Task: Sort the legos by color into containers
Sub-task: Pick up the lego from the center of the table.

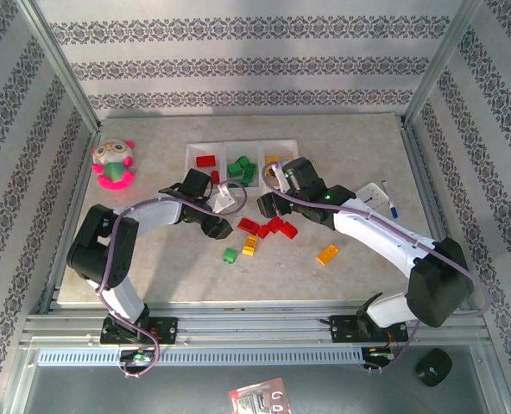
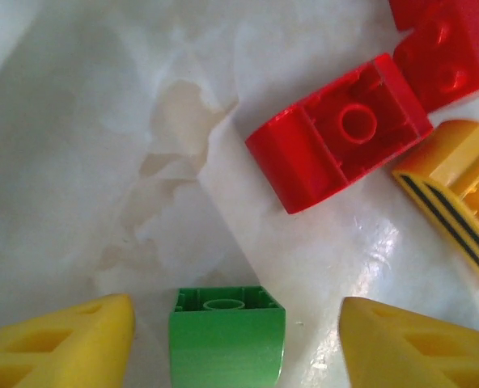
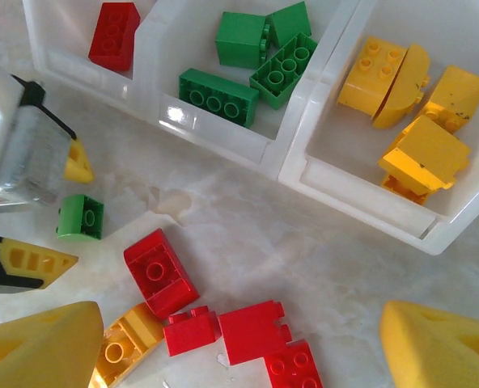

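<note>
The left pincer (image 2: 231, 347) stands apart. Its two yellow fingers (image 2: 57, 343) straddle a green brick (image 2: 226, 335), with bare surface (image 2: 102, 121) showing on either side, so nothing is clamped yet. The straddle looks deliberate: closing would catch the brick by its two flat flanks. The brick is close to square, with no long axis worth naming. Its ringed face turns away from the wrist and a smooth, rounded face turns toward it.

Ahead of the fingertips and to the right lies a red brick (image 2: 341, 133), hollow side up, its long axis running diagonally away to the right. It sits close against a second red brick (image 2: 450, 40) and just beside a striped yellow piece (image 2: 458, 194).

The right pincer (image 3: 239, 347) is also spread wide and holds nothing. It hangs over the red cluster (image 3: 252, 331), probably to choose among it. Beyond its fingertips sits the tray (image 3: 361, 198), with two red pieces (image 3: 114, 32) in the left compartment, greens (image 3: 247, 56) in the middle and yellows (image 3: 409, 105) on the right. By that order the green brick belongs in the middle compartment. An orange brick (image 1: 327, 254) lies well apart from both pincers, on the right pincer's side.
</note>
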Action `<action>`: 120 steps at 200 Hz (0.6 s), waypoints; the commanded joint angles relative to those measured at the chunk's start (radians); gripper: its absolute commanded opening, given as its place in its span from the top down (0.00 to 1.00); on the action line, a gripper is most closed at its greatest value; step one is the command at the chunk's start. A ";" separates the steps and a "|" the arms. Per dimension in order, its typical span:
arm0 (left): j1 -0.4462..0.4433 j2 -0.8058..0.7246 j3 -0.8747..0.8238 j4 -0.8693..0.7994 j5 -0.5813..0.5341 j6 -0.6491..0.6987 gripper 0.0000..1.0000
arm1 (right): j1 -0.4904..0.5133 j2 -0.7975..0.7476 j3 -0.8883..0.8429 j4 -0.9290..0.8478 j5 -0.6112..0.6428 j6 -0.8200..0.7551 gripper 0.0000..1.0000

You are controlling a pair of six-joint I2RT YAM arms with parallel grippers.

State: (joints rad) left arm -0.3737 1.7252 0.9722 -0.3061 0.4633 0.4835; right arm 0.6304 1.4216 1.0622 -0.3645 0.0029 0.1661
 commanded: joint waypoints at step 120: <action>-0.009 -0.154 -0.021 -0.005 -0.026 -0.151 0.82 | -0.021 -0.082 -0.041 -0.005 0.026 0.018 0.12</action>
State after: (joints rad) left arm -0.3737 1.6707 0.9783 -0.3485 0.4595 0.4564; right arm 0.6170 1.3796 1.0187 -0.3706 0.0154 0.1806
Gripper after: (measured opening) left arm 0.323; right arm 0.884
